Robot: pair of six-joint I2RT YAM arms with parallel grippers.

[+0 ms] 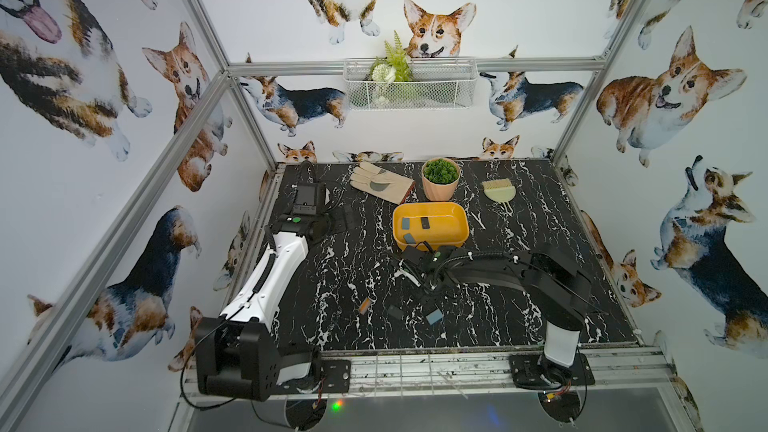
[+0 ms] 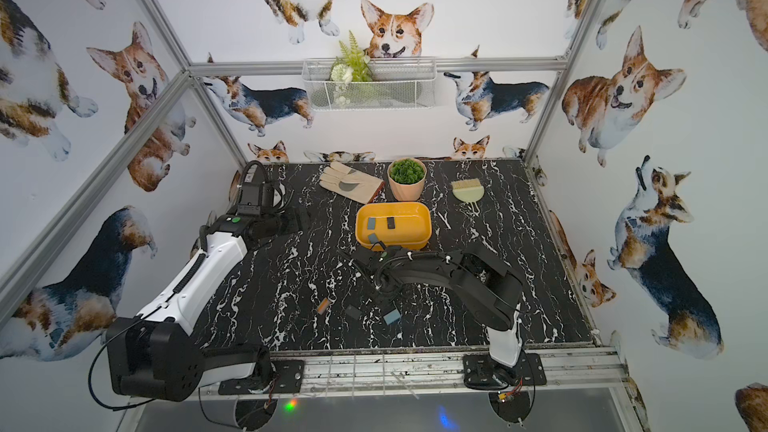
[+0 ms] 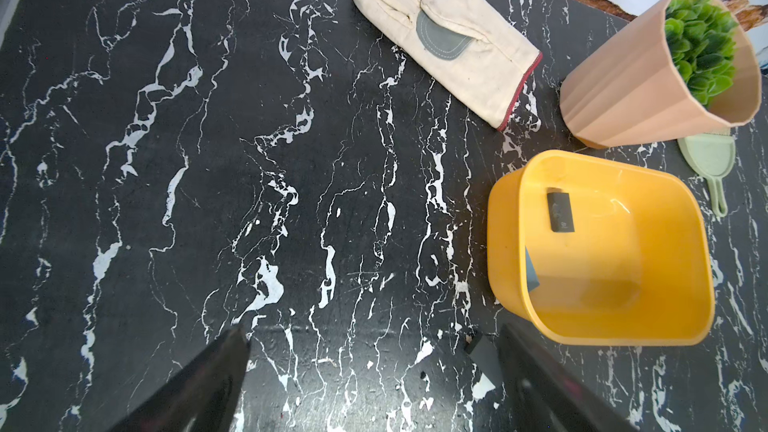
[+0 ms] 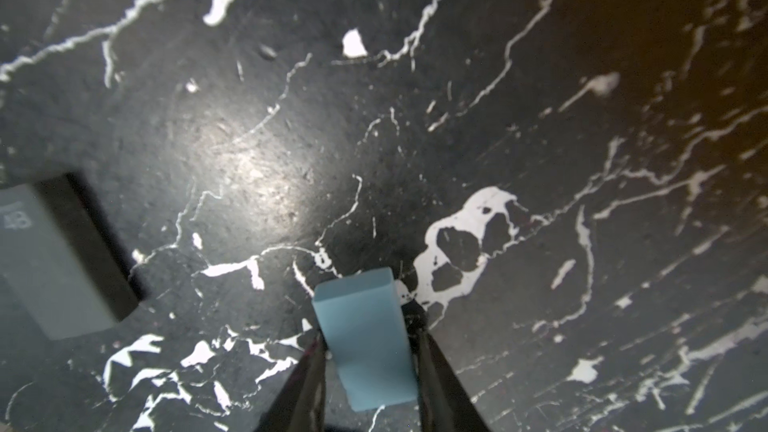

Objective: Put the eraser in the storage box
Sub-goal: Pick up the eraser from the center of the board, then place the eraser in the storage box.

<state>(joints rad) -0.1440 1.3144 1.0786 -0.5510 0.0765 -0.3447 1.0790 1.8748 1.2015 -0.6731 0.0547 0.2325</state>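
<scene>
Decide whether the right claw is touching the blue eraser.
Touching. In the right wrist view the right claw has a finger against each side of the blue eraser.

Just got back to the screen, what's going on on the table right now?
The right gripper is down at the front of the table, its jaws closed against the sides of a blue eraser that seems to rest on the surface. The left gripper sits open and empty, to the left of the storage box. Three erasers lie in the box; a dark one and an orange one wait on the table.
</scene>
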